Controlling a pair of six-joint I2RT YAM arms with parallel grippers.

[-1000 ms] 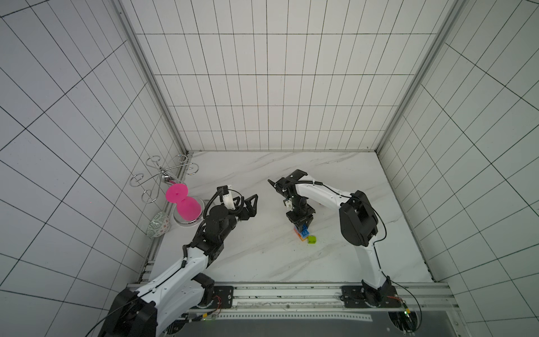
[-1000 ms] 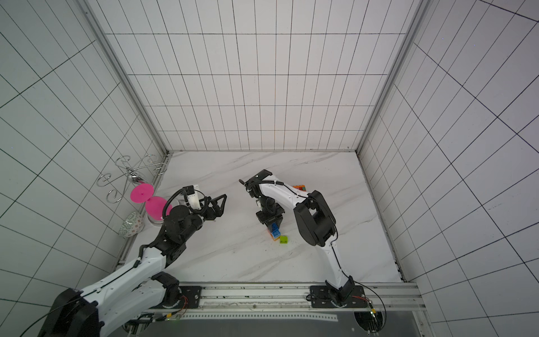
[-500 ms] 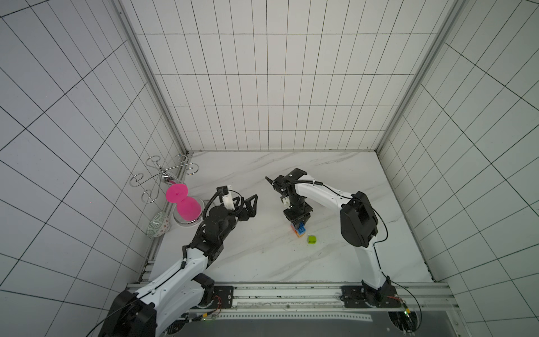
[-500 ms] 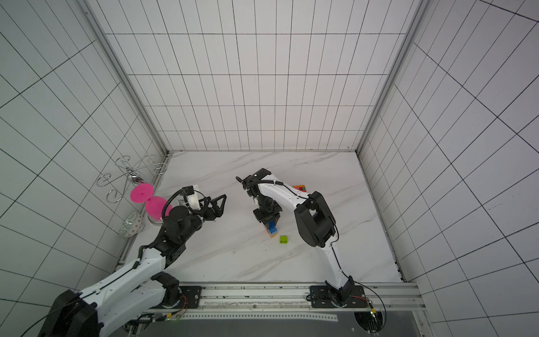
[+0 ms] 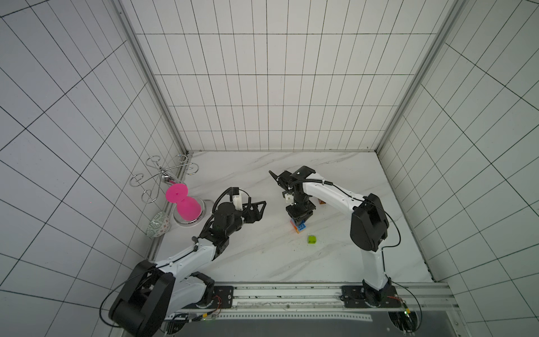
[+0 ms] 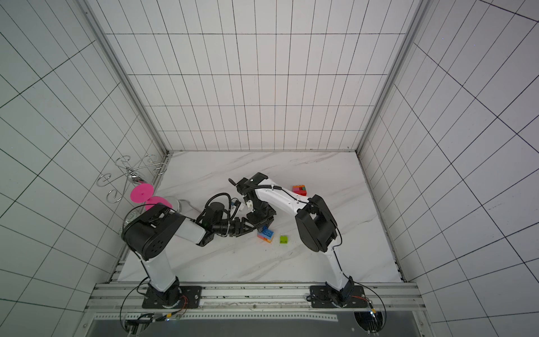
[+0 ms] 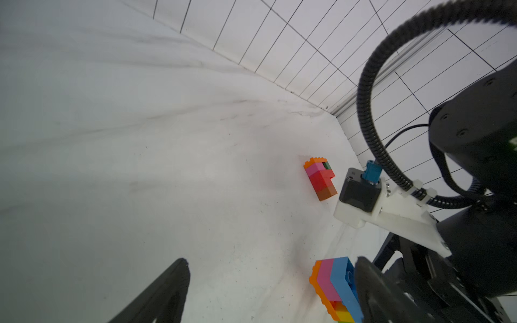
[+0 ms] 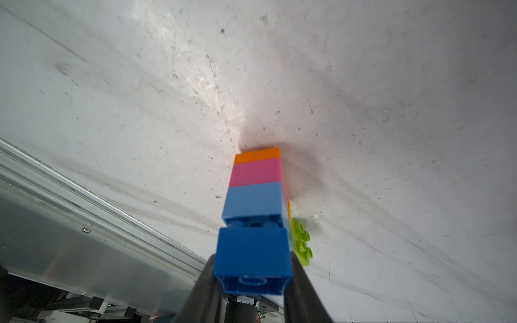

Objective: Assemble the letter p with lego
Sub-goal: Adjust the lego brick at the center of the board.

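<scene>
Near the middle of the table [image 5: 248,262], the right tool [image 8: 251,264] pinches a dark blue brick [image 8: 251,249] over the orange-pink-lt-blue stack [image 8: 256,173], prob. to press it on as part of the P. Studs show in the gap, so it's not seated yet. The left tool [image 7: 271,261] is spread, one finger beside the stack, likely to brace it. A lime brick [image 5: 311,239] lies nearby, and a red-orange cluster [image 7: 320,179] sits apart.

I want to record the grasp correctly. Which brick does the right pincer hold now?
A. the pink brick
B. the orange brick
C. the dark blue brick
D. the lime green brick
C: in the right wrist view the dark blue brick sits clamped in the right pincer, while the lime green brick lies free of it.
</scene>
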